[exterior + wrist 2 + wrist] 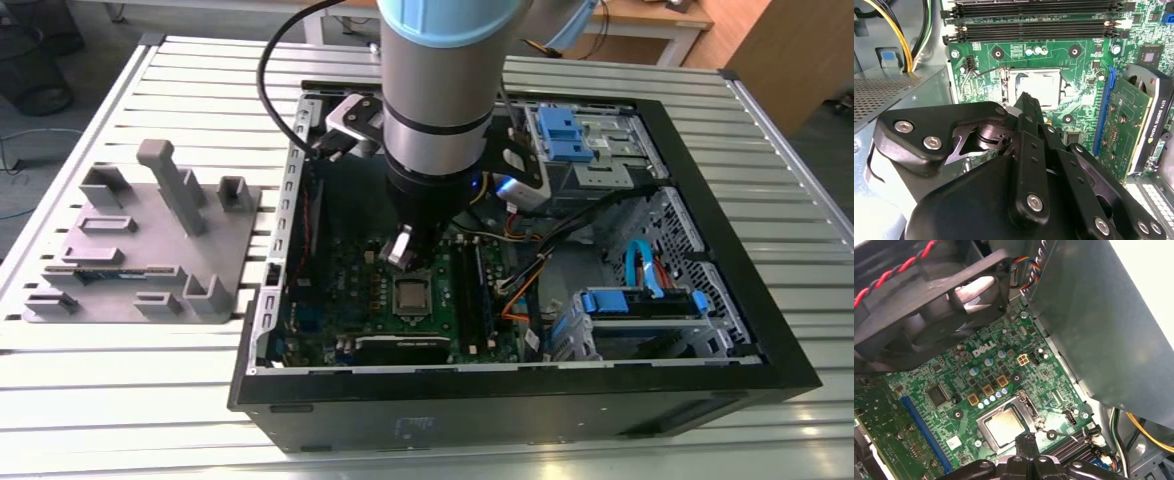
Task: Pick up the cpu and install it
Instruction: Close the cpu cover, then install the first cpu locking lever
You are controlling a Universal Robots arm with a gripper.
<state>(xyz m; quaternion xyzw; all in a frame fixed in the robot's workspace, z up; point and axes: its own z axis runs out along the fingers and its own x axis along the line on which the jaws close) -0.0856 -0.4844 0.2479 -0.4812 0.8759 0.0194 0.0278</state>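
My gripper (400, 258) hangs inside the open computer case, just above the green motherboard (360, 290). Its black fingers are pressed together in both wrist views, with the tips (1024, 97) (1026, 439) close over the square socket (1036, 87) (1004, 426) (411, 293). A small silvery flat piece, the cpu (396, 247), sits flat in the socket below the fingertips in the exterior view. In the second wrist view its pale top (1010, 109) shows beside the fingers. The socket's inner square looks pale with the cpu in it, a little to one side of the tips.
Memory slots (1034, 30) and a graphics card (1134, 125) flank the socket. A black fan (929, 305) and the case wall (1094, 315) stand close by, with loose cables (904, 35). A grey plastic block with posts (140, 245) lies outside the case on the exterior view's left.
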